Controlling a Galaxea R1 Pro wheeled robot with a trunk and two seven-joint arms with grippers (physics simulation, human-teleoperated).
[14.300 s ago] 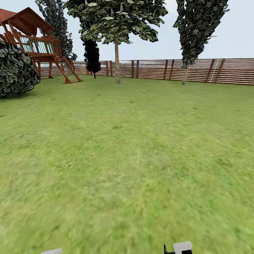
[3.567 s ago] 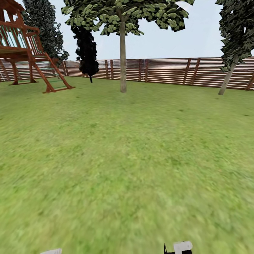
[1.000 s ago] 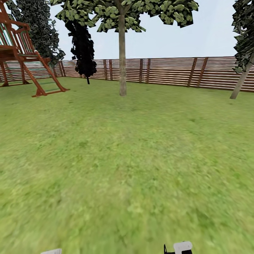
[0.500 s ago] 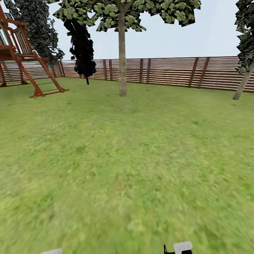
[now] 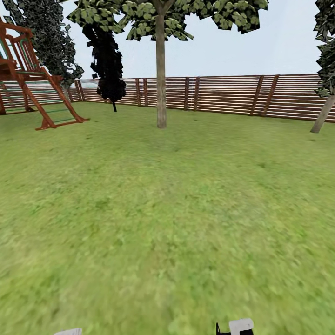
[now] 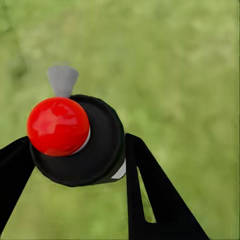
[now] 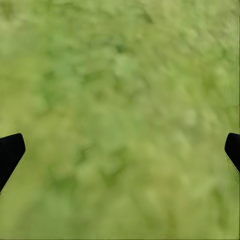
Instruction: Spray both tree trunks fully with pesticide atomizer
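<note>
Left gripper (image 6: 75, 165): two flat matte-black fingers (image 6: 150, 200), wedge-shaped and widening toward the base; the lower-right one has a narrow elongated slot cut through it.

Right gripper (image 7: 120, 150): black fingertips (image 7: 10, 152) with rounded corners at the left and right frame edges.

Head view, bottom edge: a pale grey-white rounded block with a black part beside it, right of centre; a second pale grey piece, lower left.

Red-capped black pesticide atomizer (image 6: 80, 142), mottled tan tree trunk (image 5: 161, 79), blurry, seemingly plain green lawn (image 5: 177, 218)
</note>
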